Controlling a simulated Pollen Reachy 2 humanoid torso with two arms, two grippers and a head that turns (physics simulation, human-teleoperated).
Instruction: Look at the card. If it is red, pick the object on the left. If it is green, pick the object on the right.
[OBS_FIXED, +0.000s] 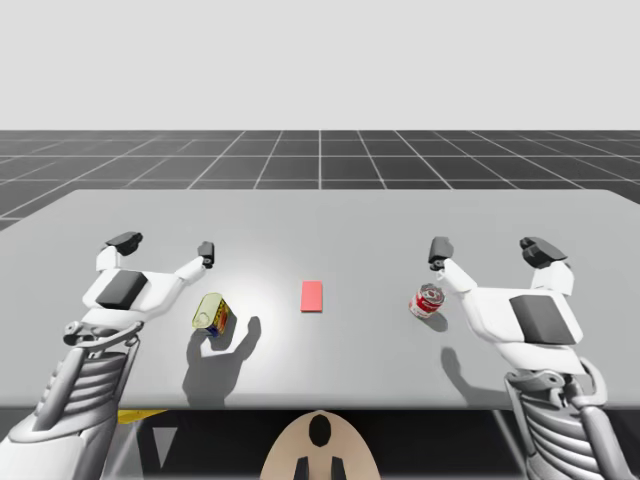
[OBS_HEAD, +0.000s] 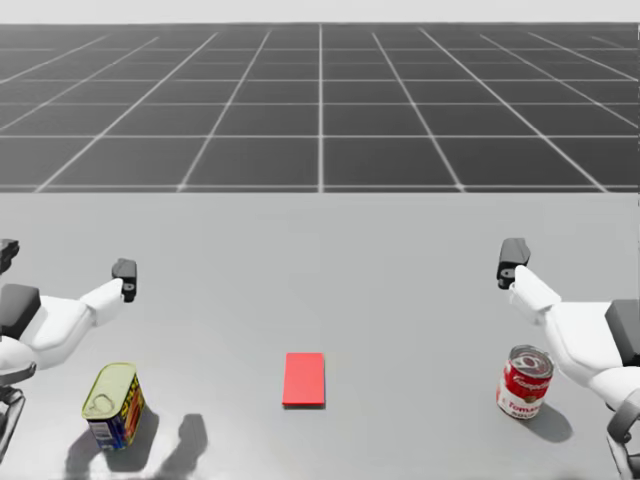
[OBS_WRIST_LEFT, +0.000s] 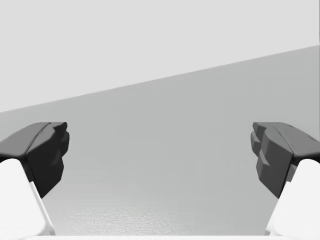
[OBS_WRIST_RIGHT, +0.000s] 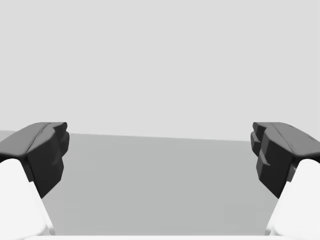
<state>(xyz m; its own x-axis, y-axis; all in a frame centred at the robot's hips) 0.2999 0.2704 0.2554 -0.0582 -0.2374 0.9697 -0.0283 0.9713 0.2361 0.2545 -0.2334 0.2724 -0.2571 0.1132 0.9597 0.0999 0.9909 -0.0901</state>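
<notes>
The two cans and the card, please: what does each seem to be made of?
The blue and yellow can looks like printed metal: its top has a pull tab. The red and white round can likewise, with a grey, ringed lid. The red card looks matte and flat, perhaps paper or plastic.

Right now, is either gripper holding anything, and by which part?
Nothing is held. My left gripper and my right gripper are both open and empty; the yellow tin and the red can sit on the table, clear of both.

High and head views share the card (OBS_FIXED: 312, 296) — wrist views skim tabletop (OBS_WRIST_LEFT: 165, 150).
</notes>
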